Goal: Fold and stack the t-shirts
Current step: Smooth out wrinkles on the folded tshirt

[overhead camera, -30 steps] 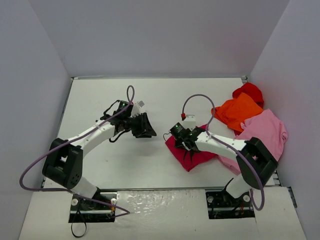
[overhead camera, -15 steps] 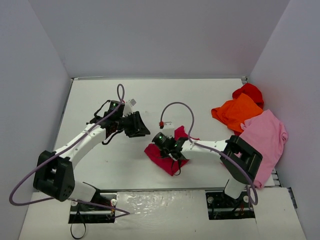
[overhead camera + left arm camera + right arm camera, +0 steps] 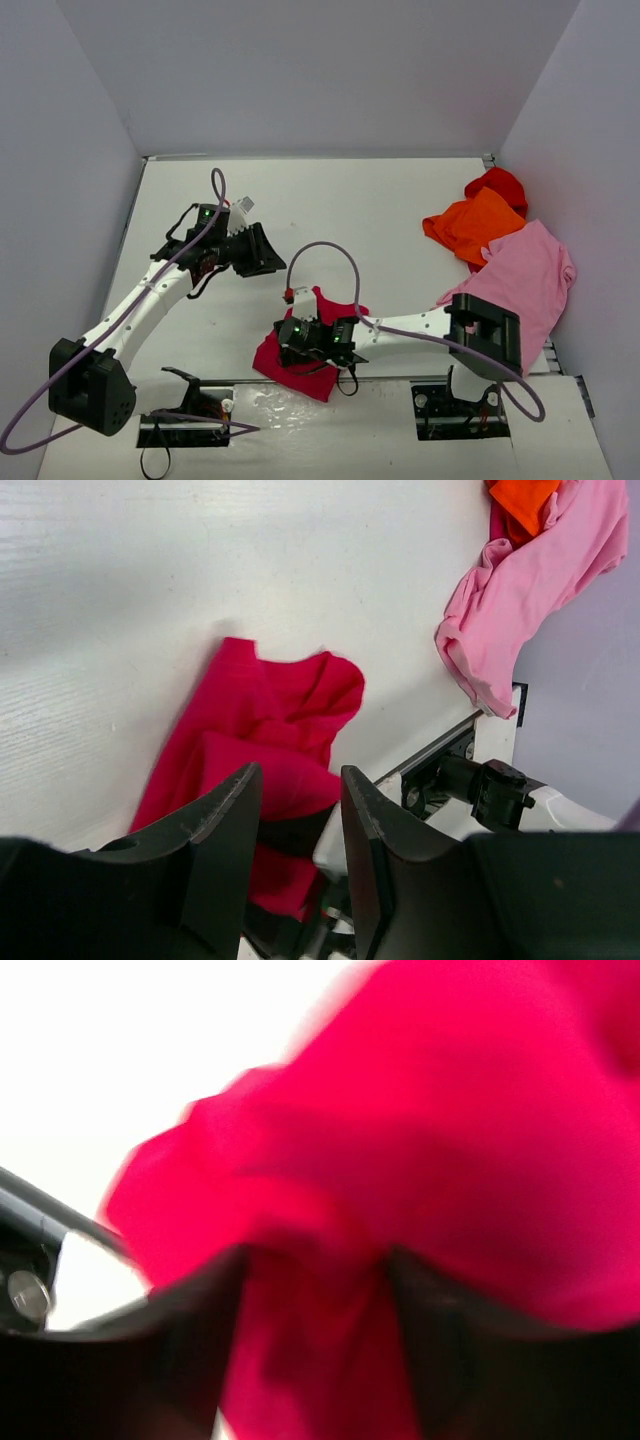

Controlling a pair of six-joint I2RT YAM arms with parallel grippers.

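Note:
The crimson-magenta t-shirt (image 3: 322, 303) lies crumpled at the table's near edge, in the middle. My right gripper (image 3: 292, 345) lies on top of it. In the blurred right wrist view its jaws (image 3: 315, 1260) stand apart, with the shirt's cloth (image 3: 450, 1110) bunched in the gap. My left gripper (image 3: 270, 262) hovers open and empty to the upper left, apart from the shirt (image 3: 270, 710); its own view shows its tips (image 3: 300, 775). A light pink t-shirt (image 3: 530, 270), an orange one (image 3: 475, 222) and a red one (image 3: 498, 183) are heaped at the right.
Grey walls close the table on the left, back and right. The arm bases (image 3: 460, 400) sit at the near edge. A purple cable (image 3: 330, 250) loops above the right arm. The pink shirt (image 3: 530, 570) hangs over the table's right edge.
My right arm has dragged the crimson shirt left and toward the near edge, and its jaws are about as wide open as before. The left arm drew back to the left, still open.

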